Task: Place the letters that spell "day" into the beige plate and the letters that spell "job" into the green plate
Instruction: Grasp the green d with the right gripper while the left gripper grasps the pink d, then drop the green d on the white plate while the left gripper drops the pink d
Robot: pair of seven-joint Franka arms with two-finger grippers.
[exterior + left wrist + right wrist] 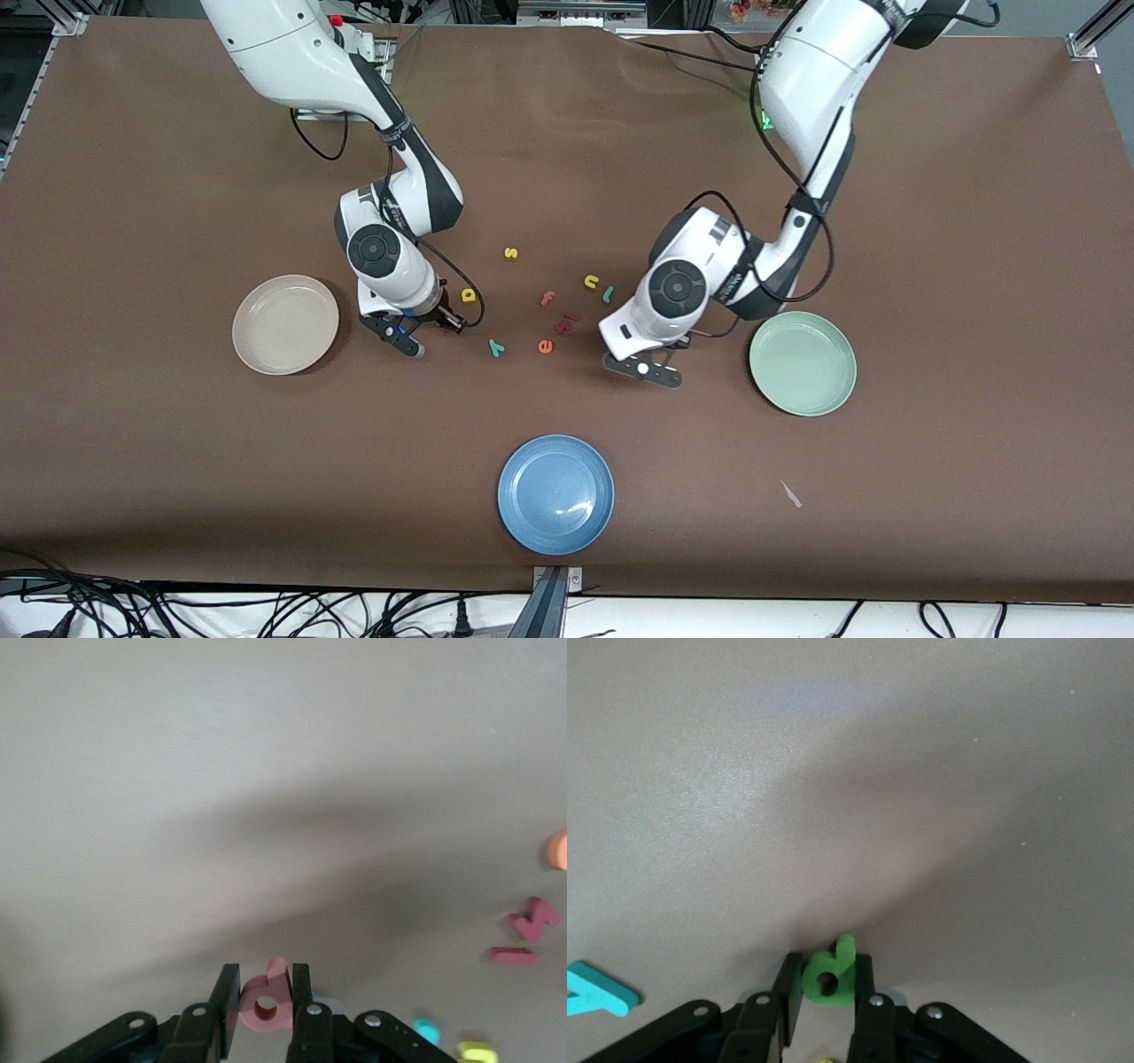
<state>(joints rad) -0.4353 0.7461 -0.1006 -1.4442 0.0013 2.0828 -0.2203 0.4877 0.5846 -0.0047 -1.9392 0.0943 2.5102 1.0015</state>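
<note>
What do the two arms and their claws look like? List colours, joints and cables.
Both arms are glossy white with dark grey joint bands and a round black cap on the wrist. Loose black cables loop along each forearm. The left claw and the right claw are black, with flat black fingers and silver screws showing on their linkages in the wrist views.
</note>
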